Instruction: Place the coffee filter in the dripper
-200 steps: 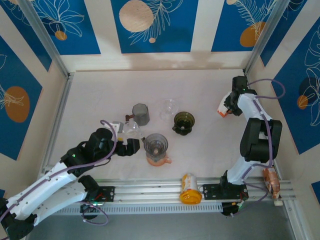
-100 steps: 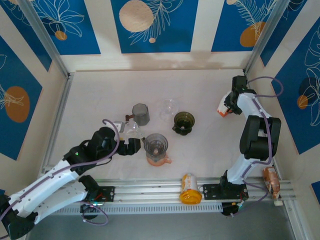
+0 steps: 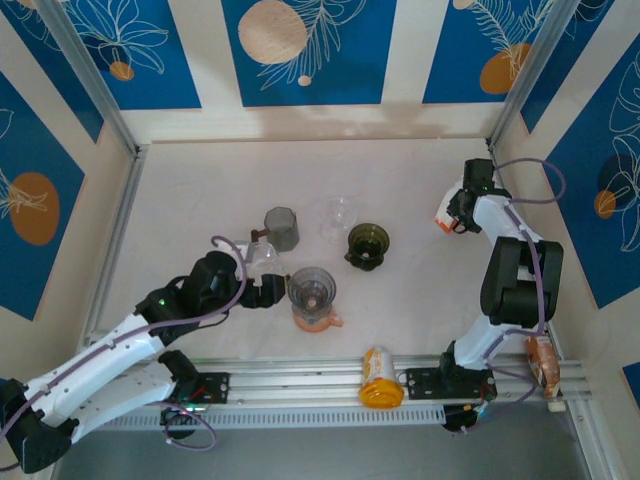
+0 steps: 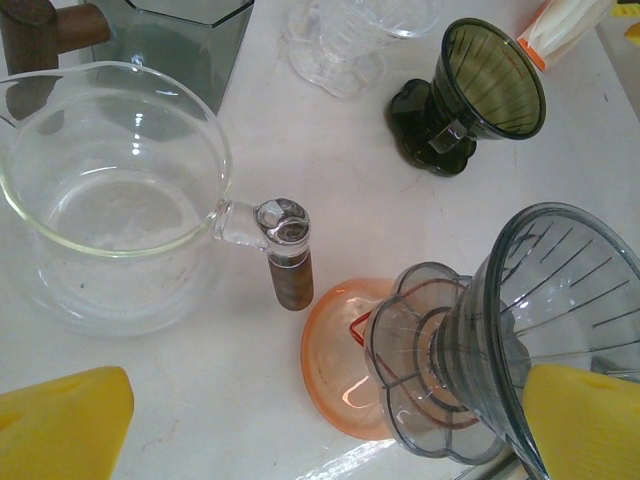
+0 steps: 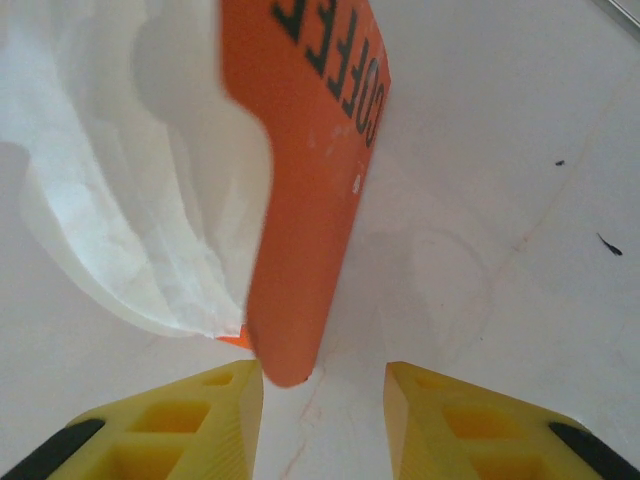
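Tabletop (image 3: 200, 190) lies pale under grey dripper (image 3: 311, 289), blue floral walls (image 3: 300, 50) around.

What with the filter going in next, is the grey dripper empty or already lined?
Empty: the grey dripper shows bare ribbed walls in the left wrist view, with no paper inside.

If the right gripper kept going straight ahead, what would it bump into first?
Most likely the orange filter pack. It lies right in front of the open right gripper, and its tip is nearly between the jaws. White filters stick out beside it. Depth is hard to judge.
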